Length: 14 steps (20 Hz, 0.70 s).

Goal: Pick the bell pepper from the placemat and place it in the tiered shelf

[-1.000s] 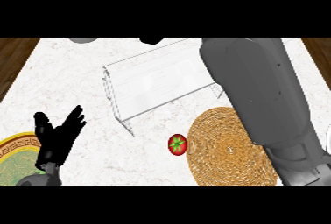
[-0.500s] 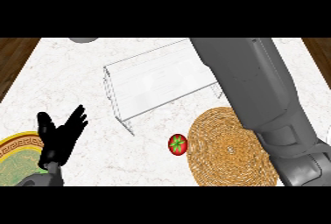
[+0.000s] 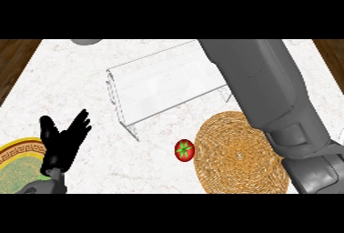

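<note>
The red tomato [image 3: 183, 149] with a green stem lies on the counter against the left edge of the round woven placemat [image 3: 235, 154]. The clear tiered shelf [image 3: 168, 86] stands behind it, mid-counter. My left hand [image 3: 64, 143] rests open at the lower left, fingers up, well left of the tomato. My right forearm [image 3: 269, 91] crosses over the placemat's right side and the shelf's right end and runs out past the top of the view. Its hand is hidden there.
A plate [image 3: 13, 157] with a gold patterned rim sits at the lower left, partly under my left hand. A grey object [image 3: 87, 41] shows at the counter's far edge. Dark wood floor borders the counter at both upper corners.
The right forearm has swung slightly, and a black shape seen at the top edge one second ago is gone. The tomato, shelf and left hand stay where they were.
</note>
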Each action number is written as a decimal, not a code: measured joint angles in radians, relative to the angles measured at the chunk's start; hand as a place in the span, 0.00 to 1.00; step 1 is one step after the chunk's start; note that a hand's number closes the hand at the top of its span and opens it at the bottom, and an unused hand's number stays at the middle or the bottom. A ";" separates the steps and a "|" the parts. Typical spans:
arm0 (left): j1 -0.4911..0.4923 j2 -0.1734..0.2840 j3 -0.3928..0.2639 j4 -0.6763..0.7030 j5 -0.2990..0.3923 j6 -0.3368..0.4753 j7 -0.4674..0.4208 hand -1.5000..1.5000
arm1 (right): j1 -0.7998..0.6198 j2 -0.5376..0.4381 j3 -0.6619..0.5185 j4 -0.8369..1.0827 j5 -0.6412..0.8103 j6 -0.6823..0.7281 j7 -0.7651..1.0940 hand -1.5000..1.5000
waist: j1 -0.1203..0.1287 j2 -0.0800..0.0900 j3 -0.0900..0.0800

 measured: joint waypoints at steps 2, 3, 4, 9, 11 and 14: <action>0.007 -0.004 -0.001 -0.018 0.003 0.002 0.011 0.50 | 0.003 0.014 -0.033 -0.001 -0.019 -0.029 0.024 0.00 | 0.000 -0.001 0.000; 0.001 -0.007 -0.001 -0.018 0.002 0.006 0.014 0.50 | 0.003 0.022 -0.051 -0.008 -0.031 -0.043 0.042 0.00 | -0.002 -0.001 0.000; 0.003 -0.006 -0.002 -0.022 -0.002 0.008 0.014 0.50 | 0.001 0.026 -0.072 -0.002 -0.041 -0.065 0.048 0.00 | -0.001 -0.001 0.000; 0.000 0.000 0.006 -0.020 0.002 0.004 0.020 0.50 | -0.004 0.034 -0.166 -0.011 -0.121 -0.103 0.073 0.00 | -0.003 -0.001 0.000; 0.006 -0.002 0.004 -0.028 0.000 0.004 0.022 0.50 | -0.004 0.039 -0.207 -0.023 -0.162 -0.119 0.078 0.00 | -0.003 -0.001 0.001; 0.004 -0.009 0.001 -0.026 -0.003 0.007 0.018 0.50 | -0.013 0.059 -0.255 -0.036 -0.218 -0.148 0.095 0.00 | -0.004 -0.002 0.001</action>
